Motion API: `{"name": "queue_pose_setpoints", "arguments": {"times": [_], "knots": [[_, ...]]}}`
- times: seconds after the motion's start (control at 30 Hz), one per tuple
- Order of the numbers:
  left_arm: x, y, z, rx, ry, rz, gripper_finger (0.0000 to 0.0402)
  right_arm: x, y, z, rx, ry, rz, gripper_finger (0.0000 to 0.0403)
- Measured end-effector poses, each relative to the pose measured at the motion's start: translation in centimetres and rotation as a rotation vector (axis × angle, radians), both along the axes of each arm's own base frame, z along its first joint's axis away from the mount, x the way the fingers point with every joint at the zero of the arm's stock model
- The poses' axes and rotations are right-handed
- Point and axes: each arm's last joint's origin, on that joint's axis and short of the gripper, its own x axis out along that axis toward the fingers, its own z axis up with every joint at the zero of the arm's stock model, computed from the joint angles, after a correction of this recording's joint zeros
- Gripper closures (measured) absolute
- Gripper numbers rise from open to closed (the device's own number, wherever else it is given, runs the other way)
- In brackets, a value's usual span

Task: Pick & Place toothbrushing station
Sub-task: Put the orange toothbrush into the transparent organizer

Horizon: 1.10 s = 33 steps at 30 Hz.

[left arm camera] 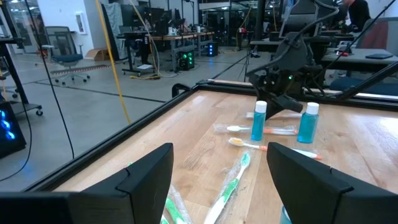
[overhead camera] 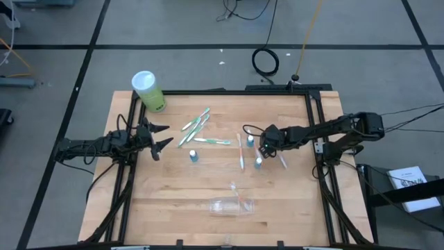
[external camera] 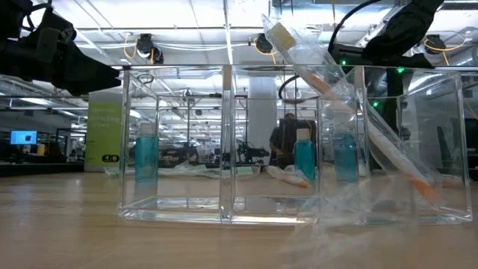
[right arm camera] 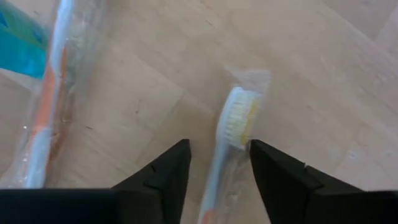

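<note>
The toothbrush (right arm camera: 231, 140) in its clear wrapper lies on the worktop (overhead camera: 166, 201) directly under my right gripper (right arm camera: 217, 163), near the right edge of the worktop. In my right wrist view its bristle head shows just ahead of the gap between my two fingers, and the handle runs back between them, so its long axis is in line with my reach. My fingers stand open on both sides of the handle and hold nothing yet. To grasp it, I think I only need to close.

My right gripper (overhead camera: 267, 141) is much nearer to this toothbrush than my left gripper (overhead camera: 158, 137), which waits at the left side of the worktop, open and empty. The green toothbrushes (overhead camera: 196, 125) lie between the two arms, closer to the left one. Two small blue tubes (left arm camera: 258, 121) stand near my right gripper, and a clear plastic box (overhead camera: 232, 205) sits toward the front edge.

The rear part of the handle is hidden under my own fingers, so I cannot tell how far it goes. A second wrapped toothbrush (right arm camera: 46, 118) lies beside, cut off at the picture edge.
</note>
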Motion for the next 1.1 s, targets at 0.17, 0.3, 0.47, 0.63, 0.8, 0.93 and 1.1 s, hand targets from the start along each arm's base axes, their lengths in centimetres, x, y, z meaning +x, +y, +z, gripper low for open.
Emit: {"name": "queue_pose_setpoints", "arguments": {"times": [0.17,0.3,0.47,0.63,0.8,0.93,1.1], "knots": [[0.0,0.0,0.0,0.000,0.000,0.000,0.0133,-0.2,0.0,-0.1,0.005,0.024,0.000,0.0306],[0.0,0.0,0.0,0.000,0.000,0.000,0.0133,-0.2,0.1,-0.1,0.007,0.029,0.011,0.0354],[0.0,0.0,0.0,0.000,0.000,0.000,0.0133,-0.3,0.0,-0.1,-0.002,0.044,0.041,0.0395],[0.0,0.0,0.0,0.000,0.000,0.000,0.0133,-0.2,0.0,0.0,-0.028,0.037,0.070,0.0396],[0.0,0.0,0.0,0.000,0.000,0.000,0.0133,0.0,0.1,1.2,-0.058,-0.030,0.101,0.0398],[0.0,0.0,0.0,0.000,0.000,0.001,0.0133,-0.8,0.5,2.5,-0.091,-0.057,0.124,0.0400],[0.0,0.0,0.0,0.000,0.000,0.001,0.0133,-1.3,0.9,4.5,-0.119,-0.136,0.145,0.0402]]}}
